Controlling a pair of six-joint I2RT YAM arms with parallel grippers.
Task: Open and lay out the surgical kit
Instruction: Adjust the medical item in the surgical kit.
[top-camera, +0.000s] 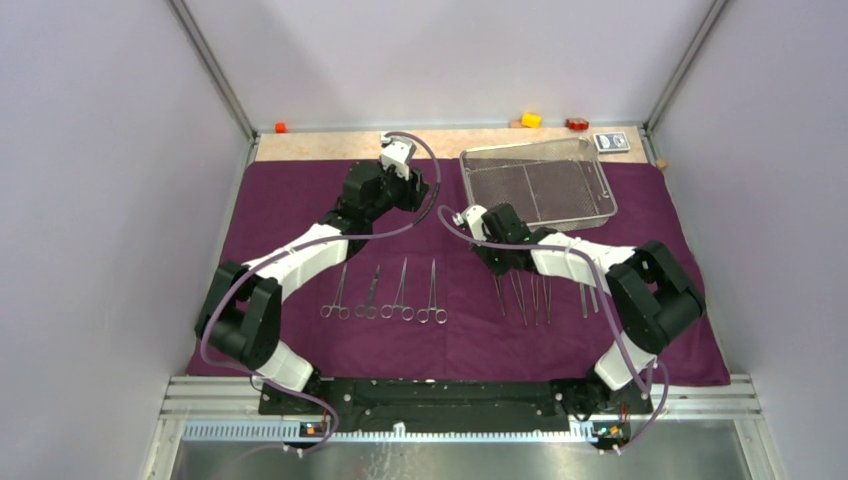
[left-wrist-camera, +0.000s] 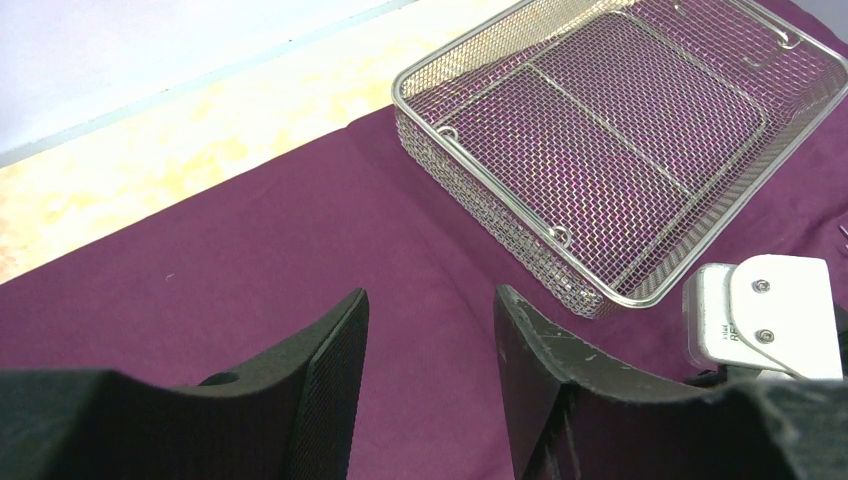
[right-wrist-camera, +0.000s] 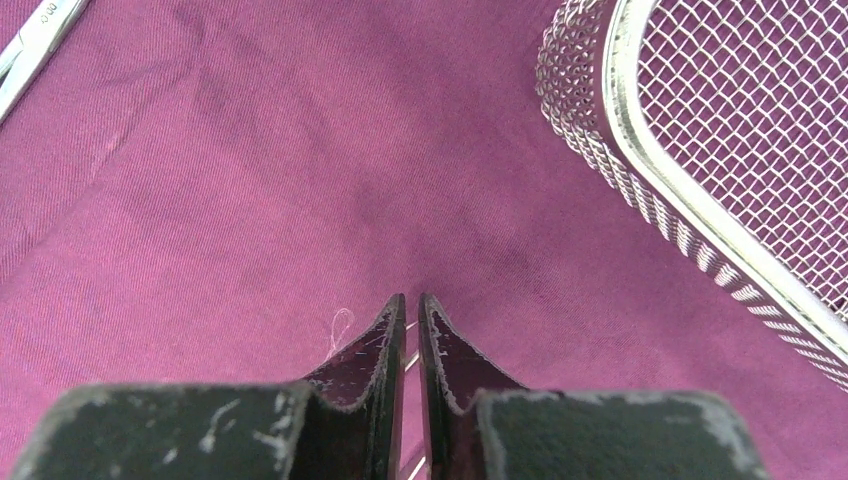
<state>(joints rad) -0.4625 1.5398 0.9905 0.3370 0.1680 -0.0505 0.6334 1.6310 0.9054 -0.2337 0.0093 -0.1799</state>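
Right wrist view: right gripper (right-wrist-camera: 412, 300) fingers (right-wrist-camera: 375, 360) nearly together around a steel sliver (right-wrist-camera: 410, 362); we cannot tell if gripped. Left gripper (left-wrist-camera: 430, 292) spread, empty. Dragging could scatter tweezers (top-camera: 522, 295) centre-right, beside clamps (top-camera: 401, 290) on the purple wrap (top-camera: 290, 210), below the mesh tray (top-camera: 540, 185).

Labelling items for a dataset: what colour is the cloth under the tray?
Dark purple cloth, shown best in the top external view, spread beneath the wire-mesh tray.
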